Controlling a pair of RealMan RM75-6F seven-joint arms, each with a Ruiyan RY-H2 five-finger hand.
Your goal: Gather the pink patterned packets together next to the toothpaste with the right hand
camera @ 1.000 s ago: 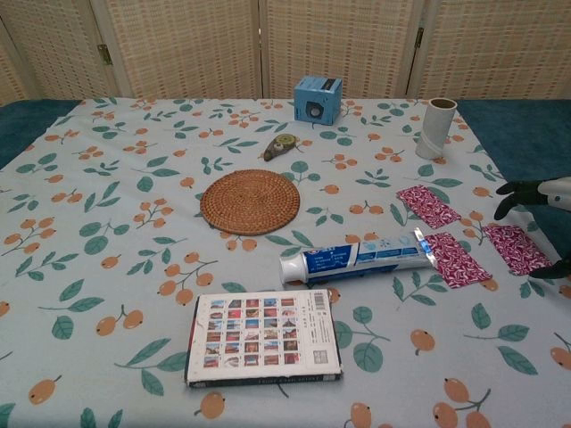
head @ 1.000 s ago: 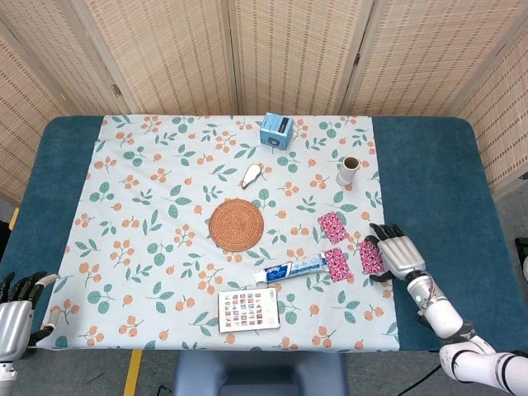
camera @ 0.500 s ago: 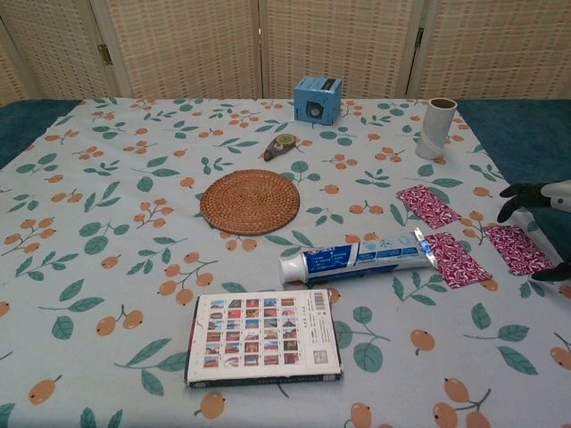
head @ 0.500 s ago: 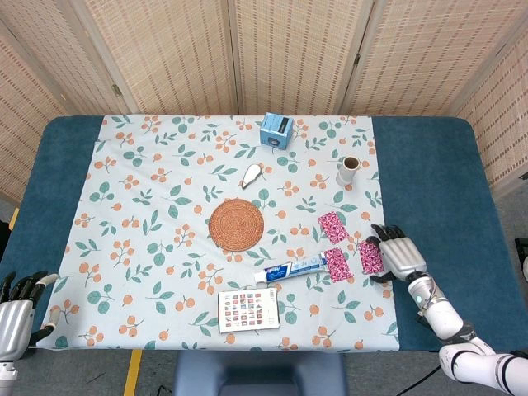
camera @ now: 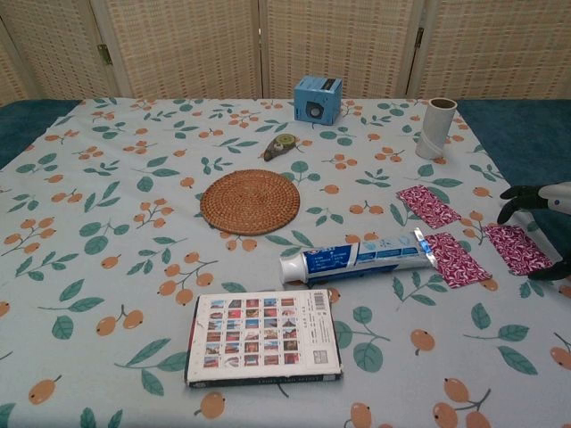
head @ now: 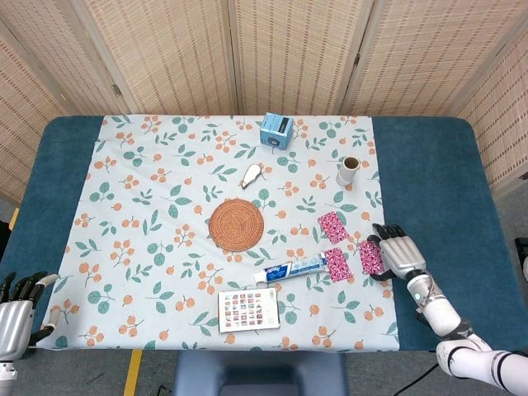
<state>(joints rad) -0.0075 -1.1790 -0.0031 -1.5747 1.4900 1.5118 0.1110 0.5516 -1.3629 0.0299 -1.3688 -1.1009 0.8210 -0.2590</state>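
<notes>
Three pink patterned packets lie at the right of the cloth. One [head: 333, 227] [camera: 428, 206] sits farthest back, one [head: 338, 264] [camera: 455, 259] touches the tail end of the toothpaste tube [head: 289, 269] [camera: 355, 259], and one [head: 370, 256] [camera: 517, 248] lies farthest right. My right hand [head: 398, 253] [camera: 540, 230] rests at that rightmost packet's right edge, fingers spread, holding nothing. Whether it touches the packet I cannot tell. My left hand [head: 16, 313] rests off the table's front left corner, fingers loosely curled and apart, empty.
A woven round coaster [head: 236, 224] lies mid-table, a picture book [head: 248, 309] at the front, a blue box [head: 276, 130] and a small tape dispenser [head: 252, 174] at the back, a cardboard tube [head: 348, 171] behind the packets. Blue table surface [head: 445, 190] borders the cloth.
My right hand has shifted very slightly; the packets, toothpaste and left hand have stayed put.
</notes>
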